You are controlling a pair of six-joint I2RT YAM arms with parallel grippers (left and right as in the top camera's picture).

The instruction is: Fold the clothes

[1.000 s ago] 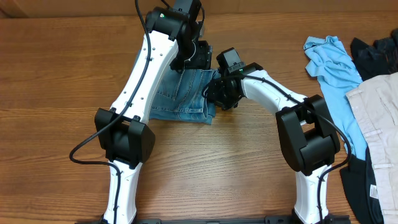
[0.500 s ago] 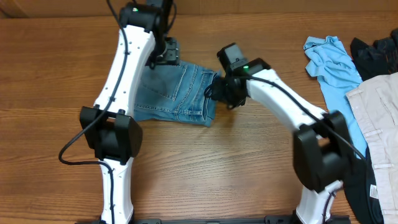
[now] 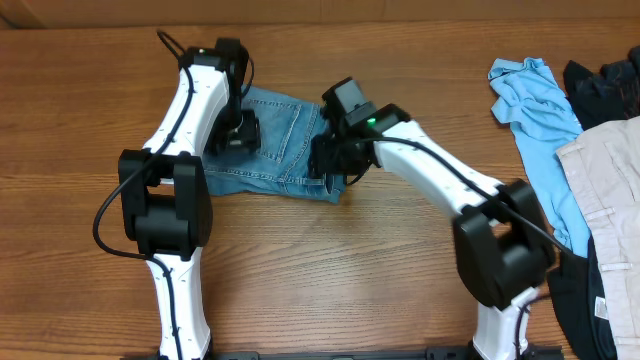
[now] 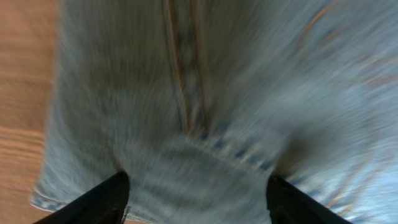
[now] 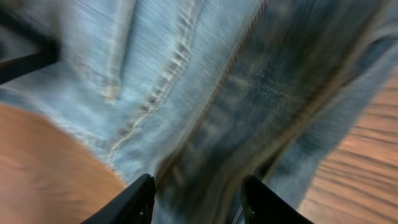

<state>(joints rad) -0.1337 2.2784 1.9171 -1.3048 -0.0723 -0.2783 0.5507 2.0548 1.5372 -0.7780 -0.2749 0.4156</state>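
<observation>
while the jeans (image 3: 285,145) lie folded mid-desk (image 3: 80,100), the left gripper (image 4: 196,208) hangs over their left part, jaws wide apart, clamping nothing; the right gripper (image 5: 198,205) sits at their right edge, jaws apart, denim between them.

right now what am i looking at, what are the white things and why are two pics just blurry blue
The white things are two robot arms at a wooden table. The wide picture comes from a camera above. The two blurry ones come from a camera on each wrist, looking down. Both show a pair of jeans being folded. The left hand is open over the denim. The right hand is at the jeans' edge; whether it grips is unclear. At the right lie a blue T-shirt and beige trousers.
</observation>
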